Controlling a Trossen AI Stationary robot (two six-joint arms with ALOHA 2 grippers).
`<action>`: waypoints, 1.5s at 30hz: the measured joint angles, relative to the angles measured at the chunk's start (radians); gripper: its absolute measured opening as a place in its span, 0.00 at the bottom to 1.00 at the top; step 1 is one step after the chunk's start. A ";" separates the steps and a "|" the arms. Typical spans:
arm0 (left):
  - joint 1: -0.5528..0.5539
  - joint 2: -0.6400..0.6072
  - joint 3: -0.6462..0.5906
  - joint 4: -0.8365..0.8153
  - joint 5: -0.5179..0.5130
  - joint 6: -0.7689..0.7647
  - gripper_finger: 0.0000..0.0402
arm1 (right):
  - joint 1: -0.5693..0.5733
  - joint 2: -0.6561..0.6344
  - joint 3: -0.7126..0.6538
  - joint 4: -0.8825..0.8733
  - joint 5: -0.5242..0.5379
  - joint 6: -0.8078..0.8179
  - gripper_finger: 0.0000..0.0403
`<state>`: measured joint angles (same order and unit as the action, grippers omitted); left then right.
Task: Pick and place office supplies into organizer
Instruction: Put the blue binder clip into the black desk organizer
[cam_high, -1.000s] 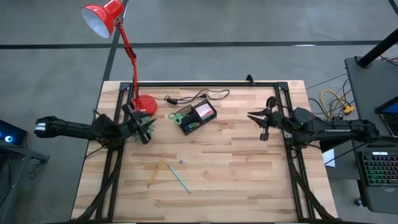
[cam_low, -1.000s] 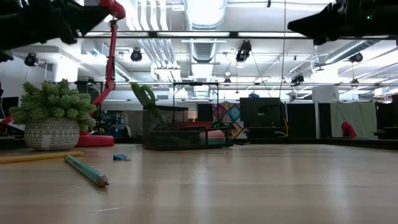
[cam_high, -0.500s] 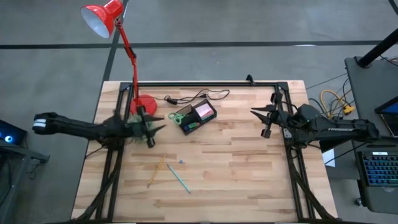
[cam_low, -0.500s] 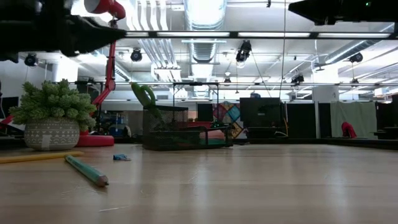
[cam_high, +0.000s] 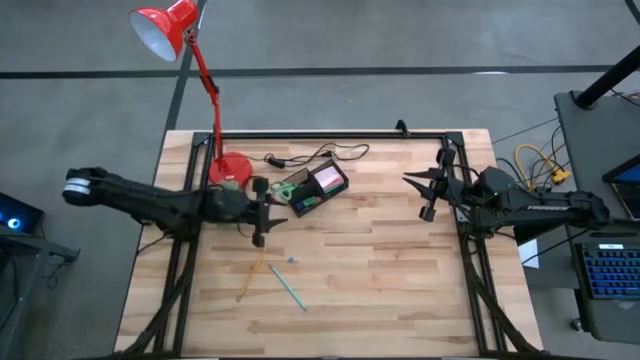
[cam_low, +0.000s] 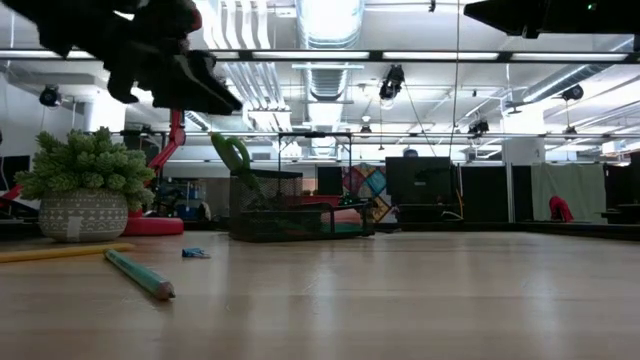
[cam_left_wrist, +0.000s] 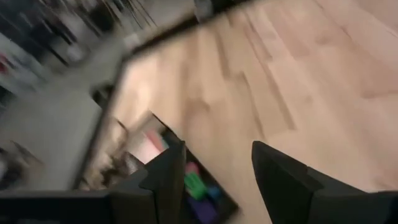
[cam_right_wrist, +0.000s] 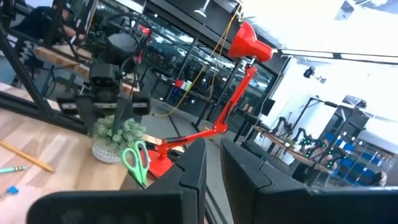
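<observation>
The black organizer (cam_high: 318, 189) sits far of centre. It holds a pink sticky-note pad (cam_high: 328, 178) and small green and purple pieces (cam_left_wrist: 194, 186). Green-handled scissors (cam_high: 283, 188) stand in its left end, handles (cam_low: 234, 155) sticking up. A yellow pencil (cam_high: 252, 272), a green pen (cam_high: 287, 287) and a small blue piece (cam_high: 291, 260) lie flat on the table nearer me. My left gripper (cam_high: 272, 212) hovers open just left of the organizer, above the table (cam_low: 200, 85). My right gripper (cam_high: 428, 195) waits open and raised at the right edge.
A red desk lamp stands with its round base (cam_high: 232, 168) at the far left, and a black cable (cam_high: 320, 153) trails behind the organizer. A small potted plant (cam_low: 88, 195) stands near the lamp base, under my left arm. Bare wood (cam_high: 380, 270) lies centre and right.
My left gripper has swung toward the table's right, from above the potted plant to just beside the organizer, staying open and off the table. My right arm rose slightly at first, then held. Nothing on the table has moved.
</observation>
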<state>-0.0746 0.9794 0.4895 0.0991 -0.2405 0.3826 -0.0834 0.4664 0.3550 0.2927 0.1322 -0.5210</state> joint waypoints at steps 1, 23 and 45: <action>-0.007 0.020 0.029 -0.055 0.000 -0.041 0.43 | 0.000 0.002 0.000 -0.002 0.000 -0.001 0.10; -0.180 0.422 0.188 -0.286 0.200 -0.221 0.43 | 0.000 0.006 -0.003 -0.004 0.000 0.041 0.10; -0.170 0.645 0.281 -0.292 0.207 -0.134 0.43 | 0.000 0.006 -0.004 -0.005 0.000 0.042 0.10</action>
<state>-0.2441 1.6245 0.7708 -0.1925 -0.0339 0.2485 -0.0834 0.4728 0.3508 0.2881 0.1322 -0.4793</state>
